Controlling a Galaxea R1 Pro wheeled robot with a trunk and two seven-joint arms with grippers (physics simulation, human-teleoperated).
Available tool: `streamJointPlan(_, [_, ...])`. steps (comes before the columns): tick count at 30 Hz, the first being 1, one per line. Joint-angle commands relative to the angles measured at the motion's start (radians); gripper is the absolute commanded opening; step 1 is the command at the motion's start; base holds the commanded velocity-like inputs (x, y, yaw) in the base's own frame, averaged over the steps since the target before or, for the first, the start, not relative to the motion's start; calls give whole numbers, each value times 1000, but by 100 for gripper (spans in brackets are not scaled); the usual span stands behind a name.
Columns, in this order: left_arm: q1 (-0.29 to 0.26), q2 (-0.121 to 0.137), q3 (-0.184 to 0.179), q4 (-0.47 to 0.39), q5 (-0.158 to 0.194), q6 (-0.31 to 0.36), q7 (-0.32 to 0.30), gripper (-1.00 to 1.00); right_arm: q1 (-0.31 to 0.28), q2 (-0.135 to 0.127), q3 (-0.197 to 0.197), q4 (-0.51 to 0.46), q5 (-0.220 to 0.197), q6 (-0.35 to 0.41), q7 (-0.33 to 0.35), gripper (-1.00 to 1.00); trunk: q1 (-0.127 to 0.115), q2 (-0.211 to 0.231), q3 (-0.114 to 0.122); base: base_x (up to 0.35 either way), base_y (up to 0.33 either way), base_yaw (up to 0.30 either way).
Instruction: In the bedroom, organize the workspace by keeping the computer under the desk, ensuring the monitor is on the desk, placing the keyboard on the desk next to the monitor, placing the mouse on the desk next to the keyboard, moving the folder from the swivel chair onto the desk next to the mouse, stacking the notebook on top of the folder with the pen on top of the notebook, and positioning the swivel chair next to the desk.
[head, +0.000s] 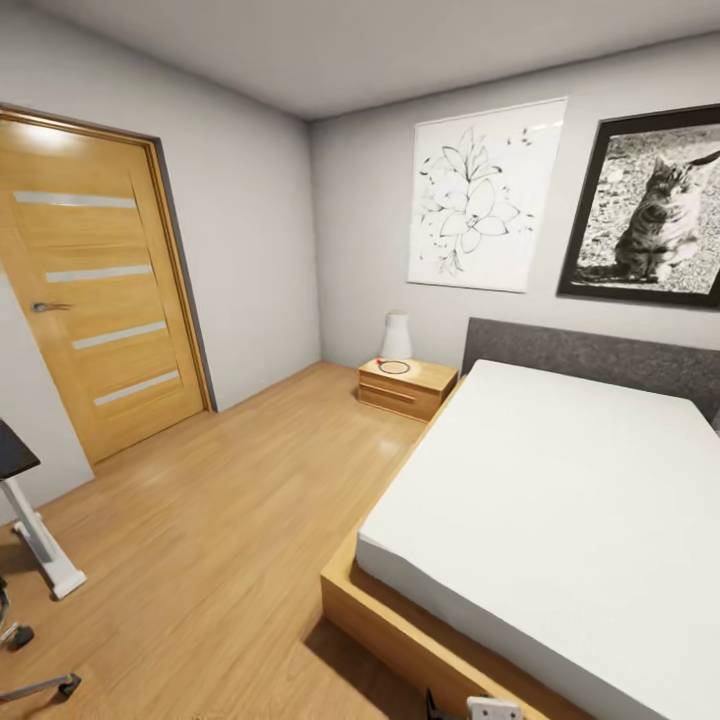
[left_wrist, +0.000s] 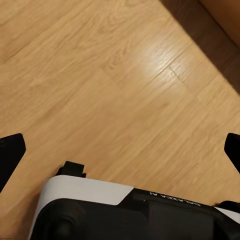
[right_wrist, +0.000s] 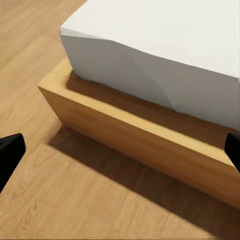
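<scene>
— Where's the head camera looking?
— Across the bedroom from high up, toward the door (head: 95, 290), bed (head: 560, 520) and far corner.
— And the wrists?
— Both aim steeply down, close. The left sees wooden floor (left_wrist: 100, 90); the right sees the bed's corner (right_wrist: 150, 75), shared with the head view.

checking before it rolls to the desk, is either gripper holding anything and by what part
Nothing is held. The left gripper is open over bare wooden floor, and the right gripper is open with only the bed frame between its fingertips.
</scene>
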Motion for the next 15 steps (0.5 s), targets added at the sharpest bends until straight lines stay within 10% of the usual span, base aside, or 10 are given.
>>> streamJointPlan(1, [-1,0,2,1,6,-4,0,100,-1,1,-4,4,-1,-3,1,100,-4,6,1,0,0,251])
streamJointPlan(6, [-1,1,56,24,7,-147,4,100,-1,0,-5,28,-2,-3,1,100,-23,41,13,0,0,248])
streamJointPlan(15, [-1,3,58,87,3,-192,5,100,-1,-2,-5,29,-2,-3,1,100,-35,62,14,0,0,247])
